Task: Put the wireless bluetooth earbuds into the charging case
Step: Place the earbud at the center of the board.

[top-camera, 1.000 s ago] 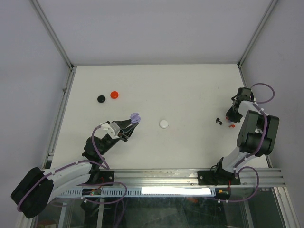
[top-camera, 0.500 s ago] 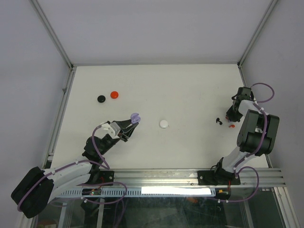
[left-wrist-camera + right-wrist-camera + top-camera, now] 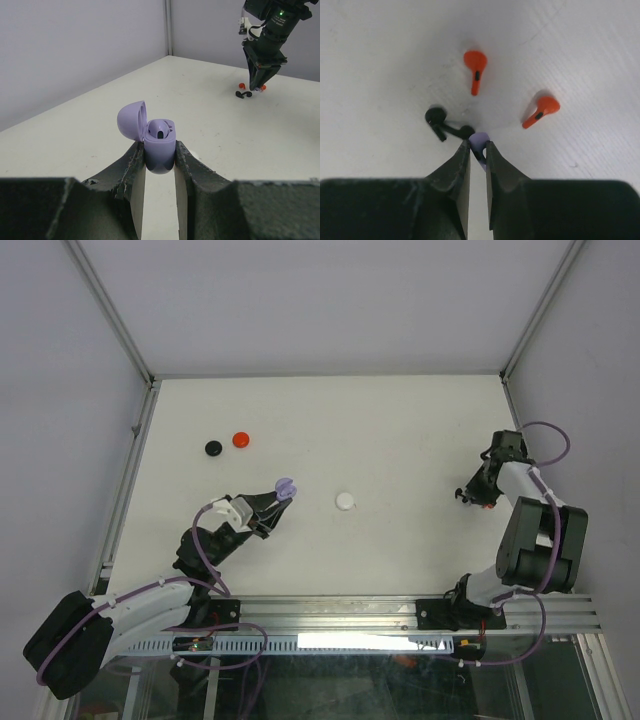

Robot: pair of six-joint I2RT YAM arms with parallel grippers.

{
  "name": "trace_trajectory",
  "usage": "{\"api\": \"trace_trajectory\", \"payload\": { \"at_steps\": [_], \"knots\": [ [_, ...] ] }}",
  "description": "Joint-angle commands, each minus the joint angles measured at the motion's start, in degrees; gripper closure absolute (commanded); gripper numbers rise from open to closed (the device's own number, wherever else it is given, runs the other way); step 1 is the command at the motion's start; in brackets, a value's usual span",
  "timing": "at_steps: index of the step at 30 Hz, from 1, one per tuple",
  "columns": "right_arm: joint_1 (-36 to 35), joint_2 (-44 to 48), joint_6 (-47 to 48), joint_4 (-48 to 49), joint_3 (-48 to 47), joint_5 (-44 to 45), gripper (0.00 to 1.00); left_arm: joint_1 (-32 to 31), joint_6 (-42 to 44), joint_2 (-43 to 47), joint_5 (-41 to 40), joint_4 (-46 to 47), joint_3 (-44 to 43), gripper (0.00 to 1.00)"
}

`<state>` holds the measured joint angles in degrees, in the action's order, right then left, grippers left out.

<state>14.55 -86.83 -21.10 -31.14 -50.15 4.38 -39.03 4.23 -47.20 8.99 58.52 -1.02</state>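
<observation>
A purple charging case with its lid tipped open stands upright between my left gripper's fingers, which are shut on its body; from above the case sits left of the table's middle. At the right side my right gripper is down at the table, shut on a small purple earbud. Two black earbuds lie just left of its tips, one touching the left fingertip. Two orange earbuds lie beyond it. From above, the right gripper covers the purple earbud.
A white round cap lies mid-table, right of the case. A black cap and a red cap lie at the back left. Metal frame posts and grey walls bound the table.
My right gripper has shifted a little to the left over the earbuds and its jaws have closed on the purple earbud. The left arm and case have not moved.
</observation>
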Motion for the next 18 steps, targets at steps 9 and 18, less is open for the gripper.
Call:
{"api": "trace_trajectory", "payload": {
  "at_steps": [9,18],
  "knots": [
    [-21.3,12.3,-5.2,-4.0,-0.3,-2.3,0.89,-0.3,-3.5,-0.3,2.2,7.6,1.3,1.00],
    [-37.3,6.9,-6.0,-4.8,-0.4,-2.4,0.88,-0.3,-7.9,2.9,2.2,5.7,1.4,1.00]
  ]
}}
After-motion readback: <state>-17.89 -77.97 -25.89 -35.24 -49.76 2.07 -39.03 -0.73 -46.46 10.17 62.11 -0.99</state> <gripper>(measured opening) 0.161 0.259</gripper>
